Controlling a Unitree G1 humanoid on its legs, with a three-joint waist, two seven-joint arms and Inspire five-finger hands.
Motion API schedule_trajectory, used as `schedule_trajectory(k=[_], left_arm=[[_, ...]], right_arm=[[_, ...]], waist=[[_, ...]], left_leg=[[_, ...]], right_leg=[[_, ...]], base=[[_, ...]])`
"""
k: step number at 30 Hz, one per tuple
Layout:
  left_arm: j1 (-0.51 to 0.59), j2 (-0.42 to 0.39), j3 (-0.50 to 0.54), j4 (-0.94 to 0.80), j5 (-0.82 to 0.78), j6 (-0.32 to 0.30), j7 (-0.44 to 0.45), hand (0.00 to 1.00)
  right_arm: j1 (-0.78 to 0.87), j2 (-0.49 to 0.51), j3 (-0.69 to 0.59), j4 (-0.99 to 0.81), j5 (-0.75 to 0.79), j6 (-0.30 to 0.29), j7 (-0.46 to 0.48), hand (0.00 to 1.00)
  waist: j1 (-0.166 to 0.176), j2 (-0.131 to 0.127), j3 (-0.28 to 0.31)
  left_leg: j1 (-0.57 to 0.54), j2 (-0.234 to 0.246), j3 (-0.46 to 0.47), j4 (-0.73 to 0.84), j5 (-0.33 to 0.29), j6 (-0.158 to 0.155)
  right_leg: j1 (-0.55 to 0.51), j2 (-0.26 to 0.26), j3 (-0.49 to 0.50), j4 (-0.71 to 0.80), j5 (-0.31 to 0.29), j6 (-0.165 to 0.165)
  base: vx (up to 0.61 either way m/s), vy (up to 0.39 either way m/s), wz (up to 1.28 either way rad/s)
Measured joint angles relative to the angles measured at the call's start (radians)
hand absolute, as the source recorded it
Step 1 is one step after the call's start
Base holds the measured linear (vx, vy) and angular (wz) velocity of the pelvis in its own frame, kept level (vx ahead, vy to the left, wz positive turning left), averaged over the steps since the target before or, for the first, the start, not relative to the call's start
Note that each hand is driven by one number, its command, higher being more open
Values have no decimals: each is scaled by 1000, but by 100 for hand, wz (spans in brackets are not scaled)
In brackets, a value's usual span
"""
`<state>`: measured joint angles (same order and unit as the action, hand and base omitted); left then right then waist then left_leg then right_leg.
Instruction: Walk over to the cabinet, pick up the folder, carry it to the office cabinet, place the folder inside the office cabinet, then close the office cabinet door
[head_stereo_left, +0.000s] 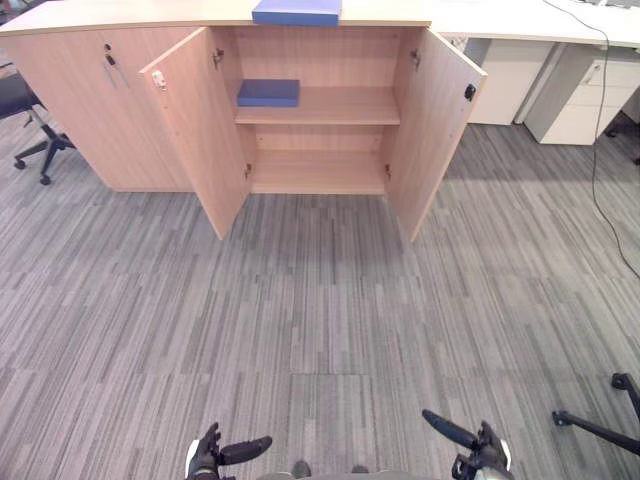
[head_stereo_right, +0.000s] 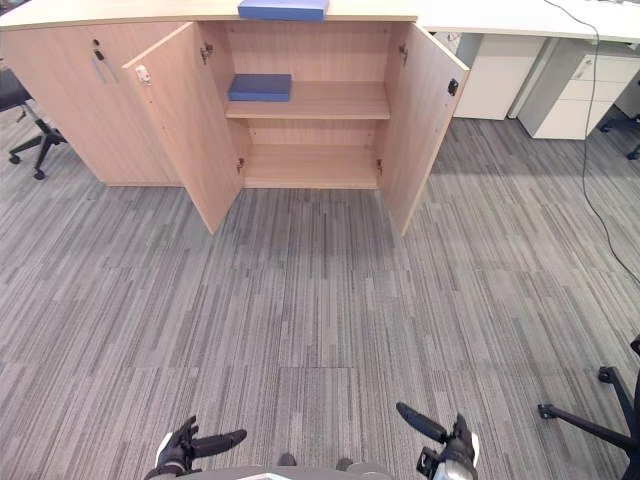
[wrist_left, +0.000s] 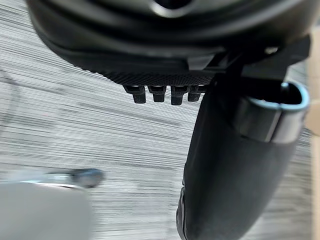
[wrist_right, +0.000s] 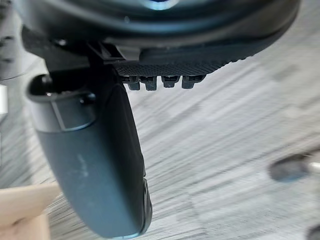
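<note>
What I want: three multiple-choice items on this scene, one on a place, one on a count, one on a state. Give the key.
1. The folder inside the cabinet lies on: A) upper shelf B) bottom shelf C) floor.
2. Blue folders in view: A) one B) two C) three.
3. The cabinet doors are: A) both shut B) one open C) both open.
Key: 1 A, it rests at the shelf's left end; 2 B, a second folder lies on the cabinet top; 3 C, both stand swung outward.
</note>
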<state>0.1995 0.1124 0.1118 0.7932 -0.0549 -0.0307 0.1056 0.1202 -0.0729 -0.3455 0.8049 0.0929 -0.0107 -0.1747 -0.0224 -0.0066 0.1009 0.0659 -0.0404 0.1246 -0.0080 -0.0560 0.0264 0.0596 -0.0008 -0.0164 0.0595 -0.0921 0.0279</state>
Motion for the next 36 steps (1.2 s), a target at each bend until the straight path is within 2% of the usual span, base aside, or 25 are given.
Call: schedule_trajectory(k=[4, 10, 13, 17, 20, 21, 22, 23, 24, 26, 28, 30, 31, 32, 33, 34, 35, 36], left_arm=[[3, -1, 0, -81, 15, -13, -1, 100], [33, -2, 0, -155, 14, -15, 0, 100], [38, -5, 0, -217, 3, -16, 4, 100], [38, -20, 5, -302, -29, -19, 16, 100], [38, -43, 22, -344, -47, -19, 22, 100], [41, -47, 21, -358, -49, -19, 23, 100], [42, -46, 22, -358, -54, -19, 23, 100], [40, -41, 20, -358, -64, -19, 28, 100], [41, -36, 20, -358, -65, -19, 32, 100], [42, -25, 17, -355, -65, -17, 54, 100], [28, -15, 16, -355, -69, -17, 60, 100], [1, -16, 16, -348, -74, -18, 64, 100], [-19, -12, 15, -344, -74, -18, 64, 100], [-26, -9, 15, -339, -74, -19, 64, 100], [-32, -10, 14, -329, -73, -20, 62, 100], [-55, -21, 13, -305, -71, -18, 61, 100], [-67, -21, 6, -301, -68, -17, 55, 100], [-66, -30, 5, -300, -67, -17, 52, 100]], right_arm=[[-11, -2, 5, -40, -80, -6, 15, 100], [-14, -4, 45, -79, -119, -6, 19, 100], [-36, -7, 47, -95, -126, -6, 18, 100], [-69, -16, 57, -125, -124, -6, 14, 100], [-85, -34, 57, -126, -122, -5, 12, 100], [-83, -40, 57, -127, -122, -2, 11, 100], [-77, -40, 58, -127, -121, 0, 11, 100], [-62, -40, 64, -128, -116, 5, 8, 100], [-56, -40, 70, -128, -116, 9, 8, 100], [-46, -40, 77, -128, -113, 13, 1, 100], [-46, -41, 77, -133, -113, 16, -2, 100], [-44, -49, 77, -147, -112, 20, -3, 100], [-32, -52, 80, -158, -111, 20, -3, 100], [-6, -53, 81, -177, -110, 19, -4, 100], [8, -57, 80, -186, -109, 19, -7, 100], [-26, -72, 80, -187, -107, 21, -7, 100], [-38, -68, 80, -199, -106, 19, -6, 100], [-39, -68, 81, -203, -106, 19, -6, 100]], waist=[[-6, 1, 19], [-16, 4, 34], [-16, 3, 56], [-6, 14, 77], [1, 34, 92], [2, 40, 103], [2, 41, 106], [-5, 41, 111], [-11, 38, 118], [-22, 42, 141], [-32, 50, 158], [-51, 80, 176], [-54, 86, 182], [-56, 78, 180], [-63, 80, 179], [-58, 112, 192], [-66, 89, 199], [-69, 88, 201]], left_leg=[[20, -2, 1, -20, -4, -7], [21, -3, 14, -22, -14, -22], [-2, -4, 24, 7, -30, -41], [-92, 5, 55, 128, -99, -32], [-144, 15, 75, 210, -172, 7], [-135, 11, 75, 227, -197, 24], [-126, 10, 72, 227, -203, 27], [-107, 3, 56, 226, -218, 44], [-91, -1, 48, 226, -222, 43], [-34, -1, 24, 218, -253, 53], [15, 15, 2, 192, -272, 51], [74, 67, -35, 149, -284, 33], [107, 93, -58, 126, -284, 4], [148, 111, -72, 130, -306, -54], [166, 121, -79, 143, -319, -77], [153, 163, -65, 212, -294, -135], [105, 161, -49, 362, -216, -188], [74, 168, -40, 470, -156, -182]], right_leg=[[17, -2, -8, -13, 3, 2], [17, -4, -12, -16, 2, 2], [6, -10, -11, -15, 2, 2], [-38, -12, 6, -8, 0, 5], [-120, -10, 11, 126, -67, 26], [-188, -22, -13, 300, -120, 44], [-223, -30, -33, 385, -130, 46], [-303, -54, -83, 565, -146, 45], [-329, -69, -102, 628, -162, 35], [-405, -101, -163, 664, -213, 10], [-477, -102, -193, 599, -210, 10], [-545, -77, -234, 463, -148, 6], [-561, -51, -240, 300, -44, 5], [-563, -44, -221, 207, 151, -14], [-555, -49, -224, 231, 229, -60], [-573, -31, -252, 341, 158, -96], [-544, -52, -254, 387, 73, -84], [-506, -52, -258, 385, 42, -85]], base=[[64, 19, 0], [48, 4, -2], [6, -1, -3], [11, 12, -15], [8, 37, -22], [36, 38, -6], [109, 51, 8], [131, 29, 20], [225, 27, 25], [423, 8, 24], [443, -43, 38], [573, -124, 62], [689, -178, 83], [741, -200, 84], [758, -221, 44], [713, -237, 29], [685, -245, 17], [710, -279, 37]])
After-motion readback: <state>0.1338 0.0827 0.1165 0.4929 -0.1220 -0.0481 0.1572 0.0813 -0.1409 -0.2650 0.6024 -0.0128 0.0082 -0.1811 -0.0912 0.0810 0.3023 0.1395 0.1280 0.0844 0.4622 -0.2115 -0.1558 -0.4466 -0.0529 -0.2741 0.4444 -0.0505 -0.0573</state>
